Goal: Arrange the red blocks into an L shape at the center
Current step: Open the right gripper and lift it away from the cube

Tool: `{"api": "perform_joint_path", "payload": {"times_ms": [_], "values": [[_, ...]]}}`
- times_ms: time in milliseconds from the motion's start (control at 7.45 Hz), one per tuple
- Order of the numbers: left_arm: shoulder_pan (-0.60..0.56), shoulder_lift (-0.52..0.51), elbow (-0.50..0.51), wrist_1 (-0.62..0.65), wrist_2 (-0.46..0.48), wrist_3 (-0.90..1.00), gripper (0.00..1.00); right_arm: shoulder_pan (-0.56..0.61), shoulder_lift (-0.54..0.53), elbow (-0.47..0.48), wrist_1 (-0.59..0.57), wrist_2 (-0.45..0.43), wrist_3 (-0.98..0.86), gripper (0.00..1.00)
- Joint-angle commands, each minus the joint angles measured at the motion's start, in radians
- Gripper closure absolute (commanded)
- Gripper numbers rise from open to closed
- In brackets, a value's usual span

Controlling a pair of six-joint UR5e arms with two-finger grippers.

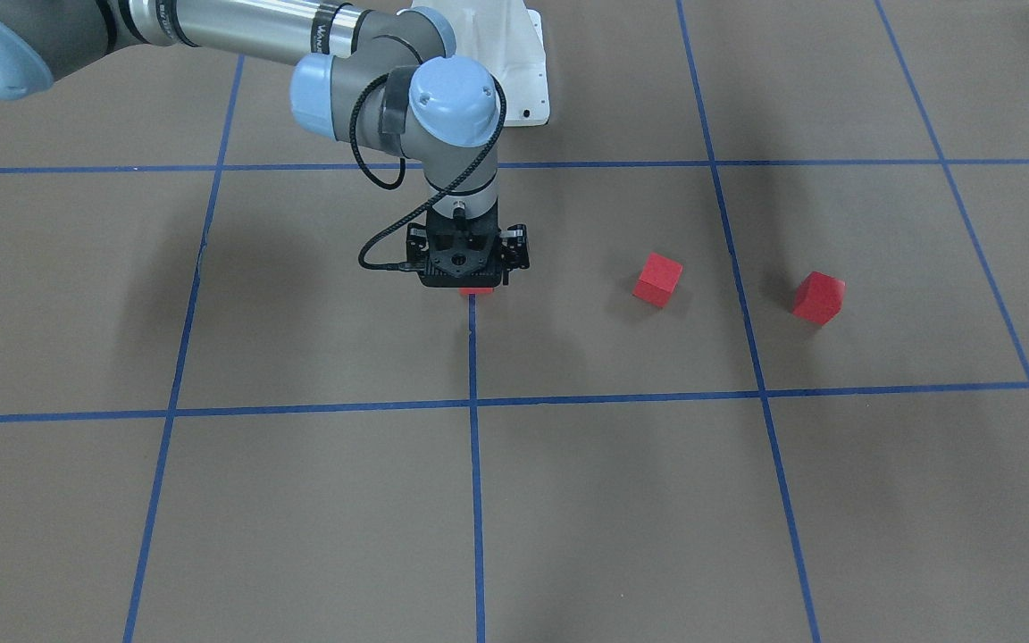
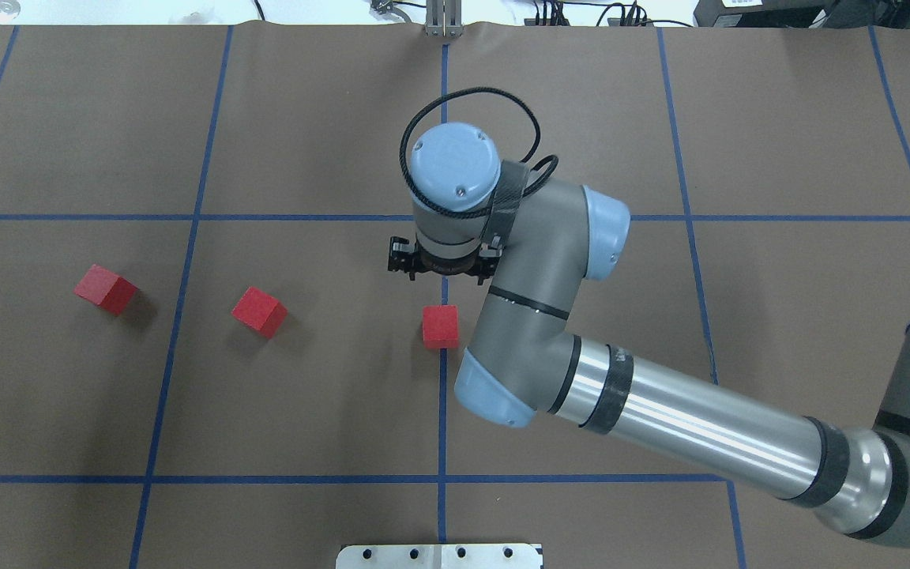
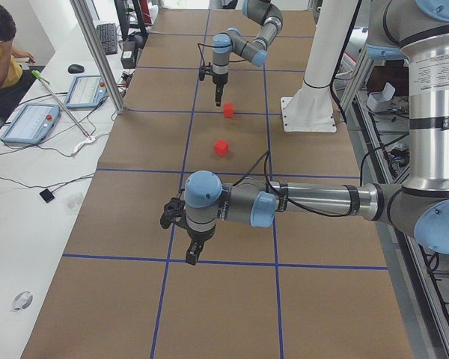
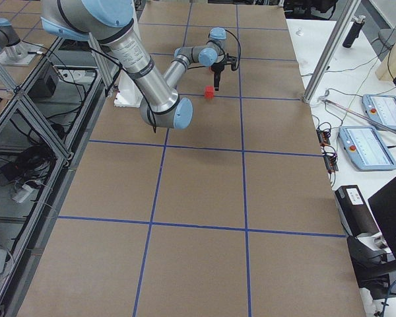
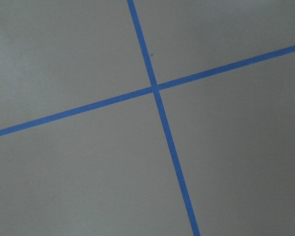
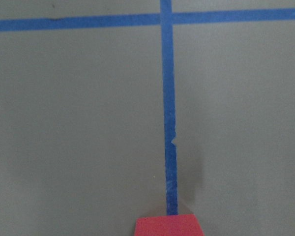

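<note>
Three red blocks lie on the brown table. One (image 2: pixel 441 326) sits on the centre blue line; in the front view only its edge (image 1: pixel 477 290) shows under my right gripper (image 1: pixel 470 266). It also shows at the bottom edge of the right wrist view (image 6: pixel 169 225). The right gripper (image 2: pixel 441 267) points down over this block and looks apart from it in the side views; its fingers are open. The other two blocks (image 2: pixel 259 311) (image 2: pixel 106 289) lie on my left side. My left gripper (image 3: pixel 192 256) hangs over a tape crossing (image 5: pixel 155 88), far from the blocks; I cannot tell its state.
Blue tape lines divide the table into large squares. The white base plate (image 2: pixel 439 555) sits at the robot's edge. An operators' bench with tablets (image 3: pixel 30 121) and a seated person (image 3: pixel 0 45) runs along the far side.
</note>
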Motion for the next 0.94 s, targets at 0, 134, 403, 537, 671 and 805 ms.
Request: {"api": "perform_joint_path", "payload": {"times_ms": [0, 134, 403, 537, 671, 805], "values": [[0.000, -0.009, 0.012, -0.204, 0.008, -0.001, 0.00, 0.193, -0.106, 0.152, -0.056, 0.133, -0.143, 0.01], [0.002, -0.042, 0.029, -0.309, 0.006, -0.004, 0.00, 0.312, -0.183, 0.194, -0.056, 0.203, -0.285, 0.01], [0.059, -0.133, 0.050, -0.324, -0.004, -0.071, 0.00, 0.532, -0.312, 0.196, -0.056, 0.343, -0.610, 0.01], [0.125, -0.139, 0.055, -0.380, -0.011, -0.129, 0.00, 0.618, -0.385, 0.190, -0.058, 0.365, -0.781, 0.01], [0.196, -0.136, 0.055, -0.491, -0.011, -0.193, 0.00, 0.692, -0.456, 0.178, -0.063, 0.376, -0.917, 0.01], [0.332, -0.151, 0.043, -0.500, -0.006, -0.322, 0.00, 0.749, -0.523, 0.176, -0.063, 0.379, -1.042, 0.01]]}}
